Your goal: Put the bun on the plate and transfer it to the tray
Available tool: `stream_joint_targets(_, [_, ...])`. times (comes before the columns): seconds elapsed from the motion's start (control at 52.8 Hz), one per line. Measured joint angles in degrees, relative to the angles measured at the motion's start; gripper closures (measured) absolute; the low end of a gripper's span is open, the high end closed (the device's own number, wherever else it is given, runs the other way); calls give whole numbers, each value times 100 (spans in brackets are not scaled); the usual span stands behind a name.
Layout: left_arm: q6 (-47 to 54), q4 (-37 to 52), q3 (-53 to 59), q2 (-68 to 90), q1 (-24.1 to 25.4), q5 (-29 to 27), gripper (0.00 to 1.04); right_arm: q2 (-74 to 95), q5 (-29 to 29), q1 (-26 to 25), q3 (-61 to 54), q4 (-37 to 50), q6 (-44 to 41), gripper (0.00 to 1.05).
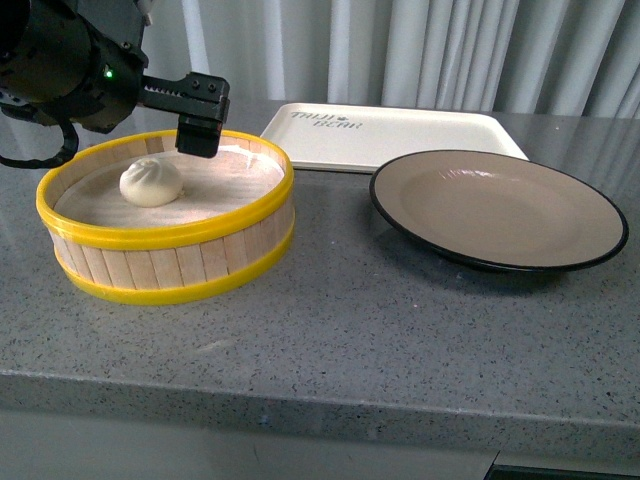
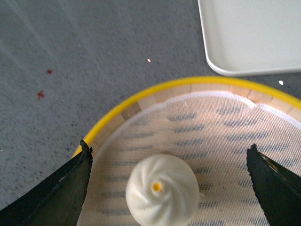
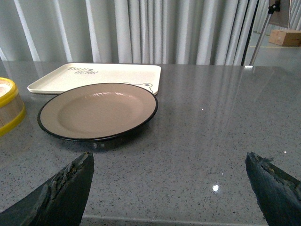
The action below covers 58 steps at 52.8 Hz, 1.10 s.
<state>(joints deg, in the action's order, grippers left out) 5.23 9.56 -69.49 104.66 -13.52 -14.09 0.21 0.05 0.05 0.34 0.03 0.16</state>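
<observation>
Grey speckled desk [image 1: 350, 340] is seen; small white pleated bun [image 1: 151, 181] is seated in yellow-rimmed wooden steamer basket [image 1: 170, 270], under wide-spread left fingers [image 2: 61, 188]. Pick step is judged; lowering and closing are needed. Right fingers [image 3: 66, 188] are spread, empty.

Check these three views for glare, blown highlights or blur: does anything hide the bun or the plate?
Front view: even light, a small glare streak on the plate near its far edge, the left arm nearly black. Left wrist view: the bun is bright but its pleats are readable; the fingers are dark and soft. Right wrist view: pale reflections streak the counter; the plate is unobscured.
</observation>
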Motion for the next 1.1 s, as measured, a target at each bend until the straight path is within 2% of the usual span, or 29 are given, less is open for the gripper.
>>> stream_joint_targets(0.057, [-116,-415,-77,-2,-2,197,7,0,2,0,0,0,0,8])
stream_joint_targets(0.133, [-118,-442,-66,-13,-44,289,7,0,0,0,0,0,0,8])
stream_joint_targets(0.511, [-706,-925,-247,101,111,273,7,0,0,0,0,0,0,8])
stream_joint_targets(1.099, [-1121,-994,-411,334,155,186,7,0,2,0,0,0,0,8])
